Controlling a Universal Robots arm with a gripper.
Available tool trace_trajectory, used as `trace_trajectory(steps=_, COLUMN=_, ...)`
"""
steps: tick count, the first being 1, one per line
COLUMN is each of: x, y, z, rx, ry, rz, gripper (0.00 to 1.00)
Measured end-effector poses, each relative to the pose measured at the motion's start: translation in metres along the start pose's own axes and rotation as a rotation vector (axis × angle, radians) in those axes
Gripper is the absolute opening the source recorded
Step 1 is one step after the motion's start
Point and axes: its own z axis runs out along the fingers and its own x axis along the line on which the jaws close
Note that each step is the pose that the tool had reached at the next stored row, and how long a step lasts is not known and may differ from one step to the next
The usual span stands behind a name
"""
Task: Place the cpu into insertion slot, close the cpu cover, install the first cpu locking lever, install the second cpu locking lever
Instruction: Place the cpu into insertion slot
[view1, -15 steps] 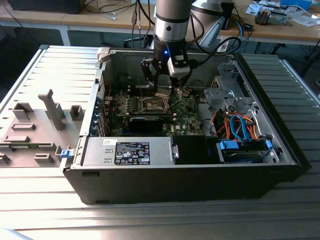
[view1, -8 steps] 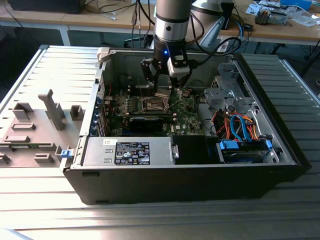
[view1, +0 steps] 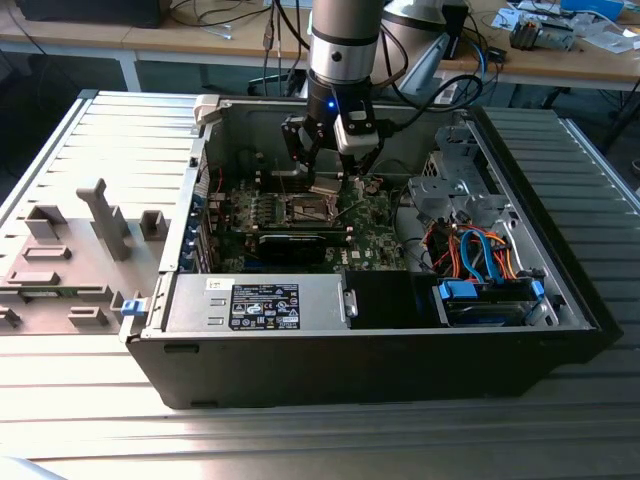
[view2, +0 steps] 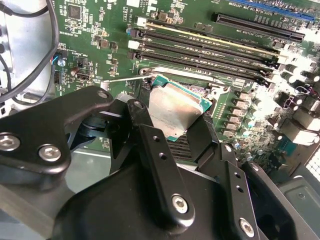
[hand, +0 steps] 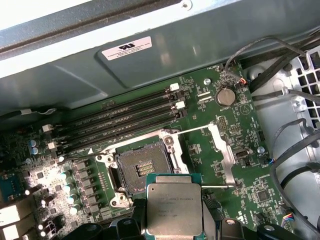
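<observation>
Fingers (view2: 152, 150) clamp the cpu (hand: 175, 210) by two opposite edges, holding it just above the bare slot (hand: 144, 167), not yet seated, near the case's (view1: 400, 355) far wall.

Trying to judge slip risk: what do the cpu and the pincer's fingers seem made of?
The cpu: silver-grey metal lid, satin with a soft glare, on a green-edged board. The pincer fingers: matt black, probably coated metal or hard plastic; screw heads show.

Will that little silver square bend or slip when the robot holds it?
Probably stiff: the cpu looks like a flat metal-faced plate. Its smooth face may be slippery, so the gripper pinches its edges. Likely light, being thin.
</observation>
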Motion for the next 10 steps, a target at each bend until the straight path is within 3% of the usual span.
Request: trace_trajectory(steps=10, x=0.0000, y=0.0000, z=0.0000, rx=0.0019, ry=-0.0003, rz=0.010, gripper=0.54)
